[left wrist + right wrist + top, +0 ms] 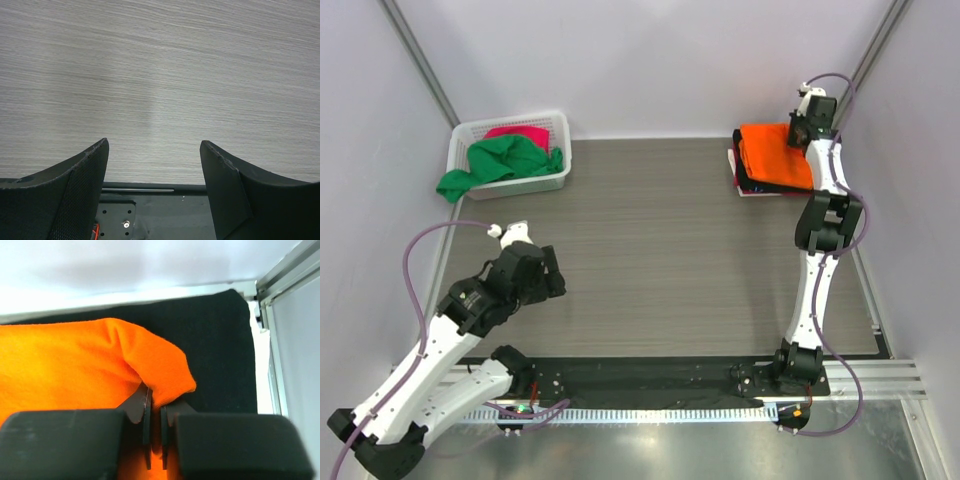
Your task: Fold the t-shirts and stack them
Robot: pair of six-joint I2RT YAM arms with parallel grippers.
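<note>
Right tool [154, 401] clenched on a fold of the orange t-shirt [75, 365]; fingers nearly touching, cloth bunched over their tips. Orange t-shirt lies folded on top of a black t-shirt [215, 335] at the desk's far right corner, directly under this tool. Left tool [155, 146] released, fingers wide apart, above bare desk [160, 75] at near left, well apart from the stack. Green t-shirt [505, 160] spills over the rim of the white lattice basket [563, 150] at far left, with the magenta-pink t-shirt [520, 131] inside behind it. Desk is grey wood-grain. White walls [650, 60], aluminium posts [420, 60].
</note>
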